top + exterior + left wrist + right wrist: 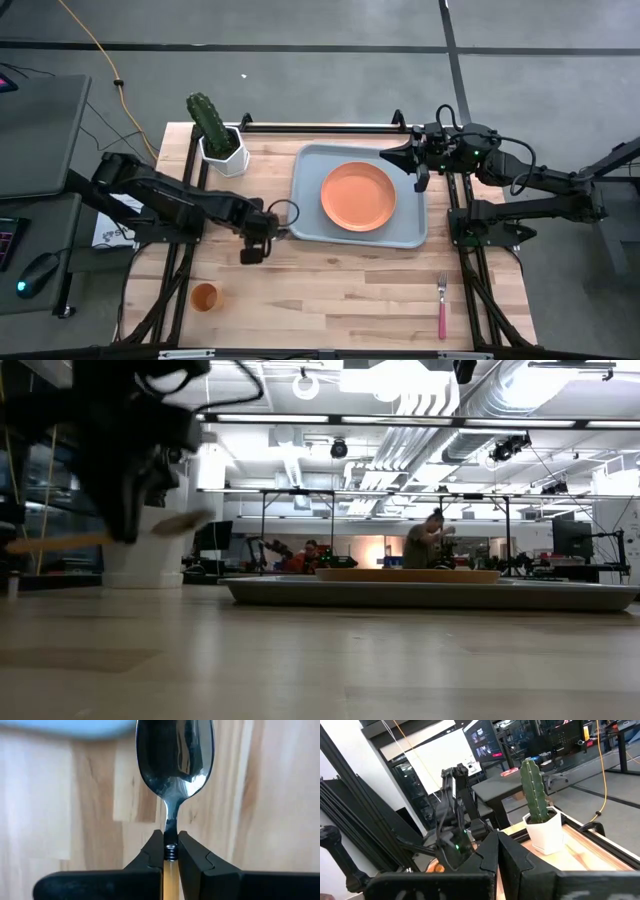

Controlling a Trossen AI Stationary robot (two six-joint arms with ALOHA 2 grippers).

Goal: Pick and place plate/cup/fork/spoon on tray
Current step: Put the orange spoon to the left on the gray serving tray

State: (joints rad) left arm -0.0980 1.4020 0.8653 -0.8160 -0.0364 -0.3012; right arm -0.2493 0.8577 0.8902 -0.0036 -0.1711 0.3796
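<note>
High view first: the plate (358, 197) is already sitting in the middle of the tray (310, 225), so that one's done. The left claw (254, 244) hangs just off the tray's left edge, over bare table (330, 290). The cup (204, 297) is still out near the table's front left corner and the fork (442, 306) lies near the front right corner, both well apart from the tray. The right claw (412, 165) waits over the tray's far right corner.

Low view: the spoon (110, 536) is up off the table in the left claw, pretty much level, with the tray and plate further along.

Left wrist view: fingers (192, 857) clamped tight on the spoon's neck, right where the metal meets the orange-yellow handle, bowl pointing toward the tray edge.

Right wrist view: the right claw's fingers are pressed together, holding nothing, with a potted cactus (536, 800) beyond.

So I'd call it one of four placed, the spoon probably next, cup and fork left.
</note>
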